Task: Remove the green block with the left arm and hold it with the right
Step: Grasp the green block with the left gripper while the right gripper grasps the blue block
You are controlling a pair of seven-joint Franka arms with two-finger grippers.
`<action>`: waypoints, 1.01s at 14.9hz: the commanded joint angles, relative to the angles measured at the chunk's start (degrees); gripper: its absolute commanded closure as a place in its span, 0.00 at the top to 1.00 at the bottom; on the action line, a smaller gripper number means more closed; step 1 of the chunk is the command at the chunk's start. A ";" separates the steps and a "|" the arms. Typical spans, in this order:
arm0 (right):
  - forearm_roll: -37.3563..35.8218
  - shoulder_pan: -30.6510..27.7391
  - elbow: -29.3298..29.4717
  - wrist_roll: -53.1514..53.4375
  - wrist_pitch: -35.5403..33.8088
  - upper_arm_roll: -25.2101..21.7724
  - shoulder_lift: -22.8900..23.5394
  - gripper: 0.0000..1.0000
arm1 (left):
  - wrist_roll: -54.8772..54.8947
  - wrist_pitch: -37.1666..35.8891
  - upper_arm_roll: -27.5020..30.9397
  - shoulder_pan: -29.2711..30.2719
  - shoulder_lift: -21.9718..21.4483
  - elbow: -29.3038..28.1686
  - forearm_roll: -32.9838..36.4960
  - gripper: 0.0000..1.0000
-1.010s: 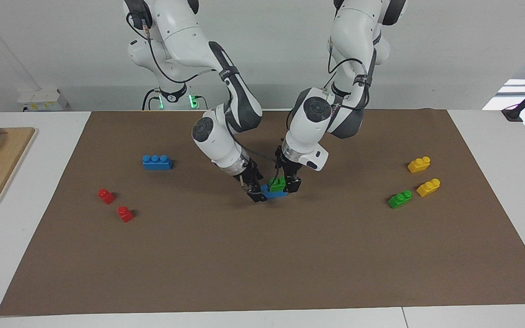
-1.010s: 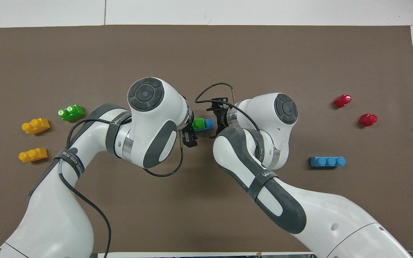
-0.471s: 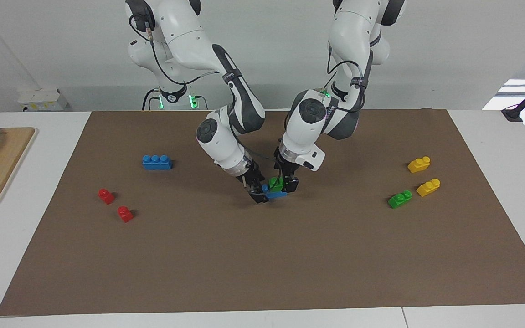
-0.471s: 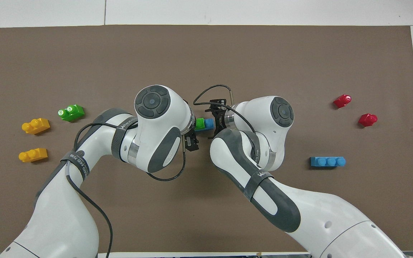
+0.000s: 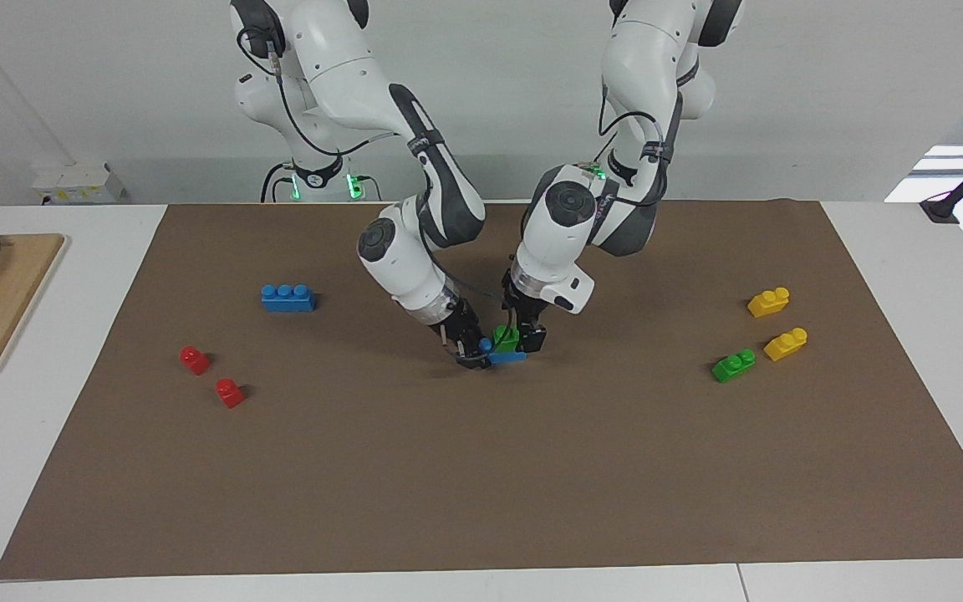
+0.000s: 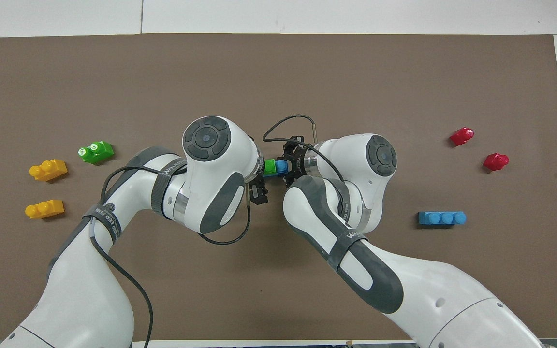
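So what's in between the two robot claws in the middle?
The green block stacked on a blue brick sits between the left gripper and right gripper; the facing view shows it.

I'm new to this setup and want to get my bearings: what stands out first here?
Both arms meet at the middle of the brown mat. The right hand is closing on a blue brick that carries the green block, with the left hand at that block. Loose bricks lie toward each end of the table.

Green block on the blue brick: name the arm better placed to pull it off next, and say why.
Left. Its hand is open around the green block, which sits on the blue brick at mid-mat. The right hand is closing on that blue brick's end, so it looks busy bracing it.
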 commanded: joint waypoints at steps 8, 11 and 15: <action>1.51 1.04 -0.77 0.67 3.45 -0.06 0.05 0.00 | -2.24 1.36 0.72 -0.90 -0.40 -1.19 1.14 0.65; 1.51 1.04 -0.77 0.67 3.53 -0.06 0.05 0.00 | -2.24 1.45 0.72 -0.99 -0.40 -1.19 1.14 0.16; 1.51 1.04 -0.85 0.58 3.62 -0.06 0.13 0.00 | -2.06 0.31 0.72 -0.90 -0.58 -0.31 1.14 0.00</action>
